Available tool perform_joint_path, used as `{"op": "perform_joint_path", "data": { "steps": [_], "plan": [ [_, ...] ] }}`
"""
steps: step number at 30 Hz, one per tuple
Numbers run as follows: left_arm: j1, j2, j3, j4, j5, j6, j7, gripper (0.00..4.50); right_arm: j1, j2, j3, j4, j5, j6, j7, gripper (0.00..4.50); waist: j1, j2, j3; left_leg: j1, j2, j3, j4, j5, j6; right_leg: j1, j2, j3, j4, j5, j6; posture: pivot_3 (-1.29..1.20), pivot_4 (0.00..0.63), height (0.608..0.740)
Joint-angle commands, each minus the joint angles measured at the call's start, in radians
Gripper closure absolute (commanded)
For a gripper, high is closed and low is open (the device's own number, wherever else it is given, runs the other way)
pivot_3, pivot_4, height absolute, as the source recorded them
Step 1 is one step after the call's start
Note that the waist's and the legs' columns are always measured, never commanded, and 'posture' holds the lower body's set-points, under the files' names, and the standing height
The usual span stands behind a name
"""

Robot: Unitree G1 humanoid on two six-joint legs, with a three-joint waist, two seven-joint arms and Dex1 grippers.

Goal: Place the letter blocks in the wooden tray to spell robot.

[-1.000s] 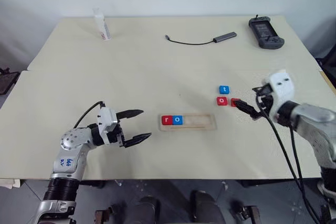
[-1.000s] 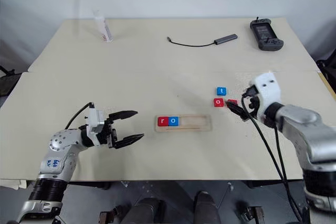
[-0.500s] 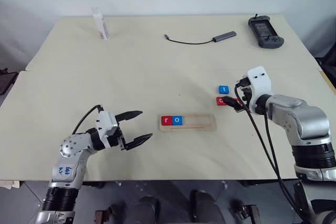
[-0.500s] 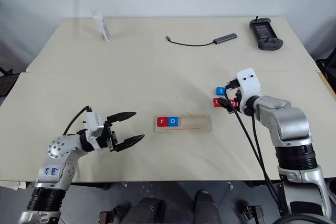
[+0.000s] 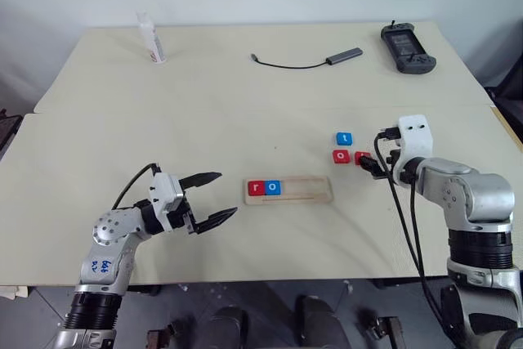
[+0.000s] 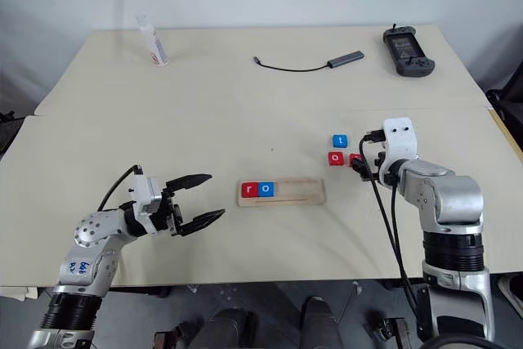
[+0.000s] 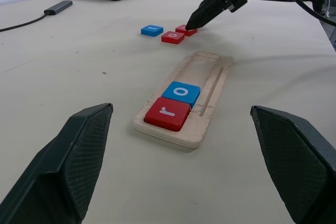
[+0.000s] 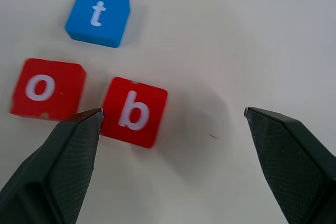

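Tray: wooden tray (image 5: 288,190) lying near-centre on the table (image 5: 204,112), long axis running left to right.
Filled slots: red r block (image 5: 257,188) at the tray's left end, blue o block (image 5: 274,188) touching it on the right — remaining slots bare.
Loose blocks: red b block (image 8: 134,110), red o block (image 5: 342,156) and blue t block (image 5: 344,138) clustered right of the tray and a little farther back; b just right of the red o, t just beyond the red o.
Right gripper (image 8: 173,129): spread wide, holding nothing, angled down over the b block; b sitting between the fingers (image 8: 58,166) but crowded toward the one nearest the red o, with much free room on the other side.
Left gripper (image 5: 211,198): also spread and empty, level, hovering left of the tray and pointing toward it, well apart from the loose blocks.
Step in hand: likely picking b, the third letter.
Key relation: b lying directly below and ahead of the right fingers, off-centre in the gap — probably calls for a small shift toward the red o before closing.
Nearer arm: right, by far.
Risk: finger nearest the red o could nudge or catch that block.
Clutter: cable with adapter (image 5: 306,61), handheld controller (image 5: 407,41), small bottle (image 5: 150,38) at the far edge, well apart.
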Motion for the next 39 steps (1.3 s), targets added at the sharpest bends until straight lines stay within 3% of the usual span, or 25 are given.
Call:
{"op": "perform_joint_path", "data": {
  "steps": [1,8,11,18,26,31,37,38,39],
  "plan": [
    [0.001,0.006,0.006,-0.039,-0.007,-0.008,0.002,0.04,-0.001,0.024,-0.02,-0.024,-0.016,0.002,-0.028,0.0,0.0,0.0,0.0,0.0,0.0,0.0,0.0,0.0,0.0,0.0,0.0,0.0,0.0,0.0,0.0,0.0,0.15,0.74],
    [-0.003,0.007,0.004,-0.039,-0.007,-0.007,0.001,0.04,0.007,0.078,-0.015,-0.025,-0.048,0.008,-0.085,0.0,0.0,0.0,0.0,0.0,0.0,0.0,0.0,0.0,0.0,0.0,0.0,0.0,0.0,0.0,0.0,0.0,0.15,0.74],
    [-0.007,0.007,0.004,-0.037,-0.006,-0.008,0.0,0.0,0.011,0.08,-0.019,-0.028,-0.054,0.009,-0.092,0.59,0.0,0.0,0.0,0.0,0.0,0.0,0.0,0.0,0.0,0.0,0.0,0.0,0.0,0.0,0.0,0.0,0.15,0.74],
    [-0.027,0.005,-0.005,-0.023,-0.01,-0.008,-0.017,0.0,0.015,0.09,-0.027,-0.058,-0.056,0.009,-0.102,3.03,0.003,0.0,0.0,0.0,-0.001,0.0,0.0,0.0,0.0,0.0,0.0,0.0,0.0,0.0,0.0,0.0,0.15,0.74],
    [-0.071,-0.003,-0.042,0.023,-0.014,-0.007,-0.082,0.0,0.098,0.09,-0.105,-0.303,-0.032,0.165,-0.114,3.03,0.002,0.0,0.0,0.0,0.0,0.0,-0.001,0.0,0.0,0.0,0.0,0.0,0.0,0.0,0.0,0.0,0.15,0.74],
    [-0.097,-0.009,-0.074,0.051,-0.015,-0.004,-0.136,0.0,0.232,0.24,-0.163,-0.612,-0.043,0.389,-0.155,3.03,0.001,0.0,0.0,0.0,0.0,-0.001,-0.002,0.0,0.0,0.0,0.001,0.0,0.0,0.0,0.0,0.0,0.15,0.74],
    [-0.125,-0.013,-0.087,0.081,-0.013,-0.004,-0.166,0.0,0.307,0.375,-0.147,-0.721,-0.095,0.426,-0.206,3.03,0.001,0.001,0.0,0.001,-0.001,0.0,-0.001,0.0,0.0,-0.001,0.0,0.002,0.001,0.0,0.0,0.0,0.15,0.74],
    [-0.128,-0.013,-0.087,0.085,-0.012,-0.005,-0.17,0.0,0.311,0.385,-0.144,-0.726,-0.104,0.424,-0.21,2.31,0.001,0.001,0.0,0.001,0.0,0.0,-0.001,0.0,0.0,-0.001,0.001,0.002,0.001,0.0,0.0,0.0,0.15,0.74],
    [-0.133,-0.013,-0.086,0.089,-0.012,-0.005,-0.172,0.0,0.313,0.385,-0.141,-0.729,-0.106,0.418,-0.205,1.97,0.001,0.001,0.0,0.001,0.0,0.0,-0.001,0.0,0.0,-0.001,0.001,0.002,0.001,0.0,0.0,0.0,0.15,0.74]
  ]
}}
